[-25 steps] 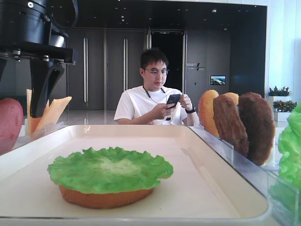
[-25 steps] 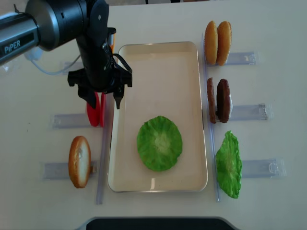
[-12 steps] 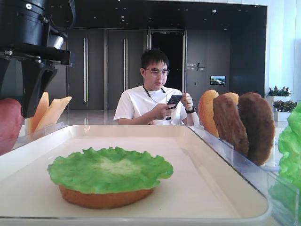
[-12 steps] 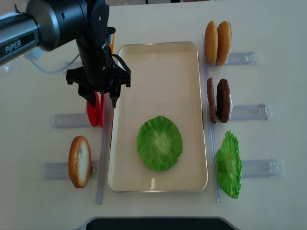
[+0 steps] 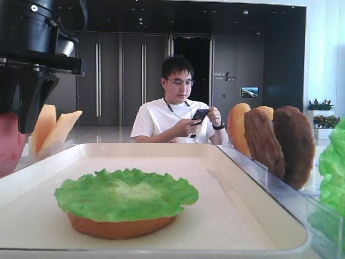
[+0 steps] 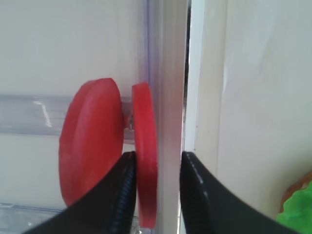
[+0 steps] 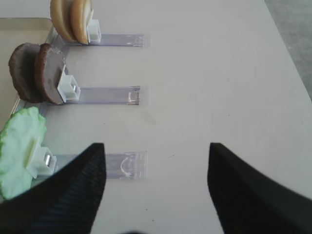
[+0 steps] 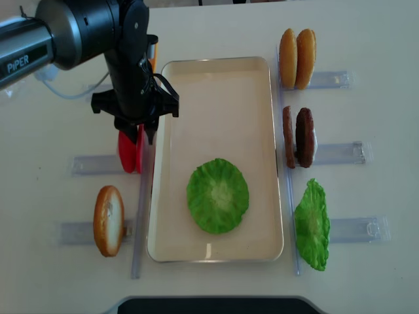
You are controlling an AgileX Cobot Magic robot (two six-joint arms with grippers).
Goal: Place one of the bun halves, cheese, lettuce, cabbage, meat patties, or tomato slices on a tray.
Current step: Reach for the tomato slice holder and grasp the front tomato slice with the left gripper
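Narrower end effector [image 6: 156, 195] around tomato slice [image 6: 145, 170]

Left hand [image 8: 136, 133] over upright tomato slices [image 8: 129, 152], lettuce [image 8: 217, 195] on tray [image 8: 216, 64]

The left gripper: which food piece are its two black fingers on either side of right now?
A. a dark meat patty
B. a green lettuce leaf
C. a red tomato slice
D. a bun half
C: in the left wrist view the left gripper has one black finger on each side of the tomato slice that stands nearer the tray, the second slice staying outside.
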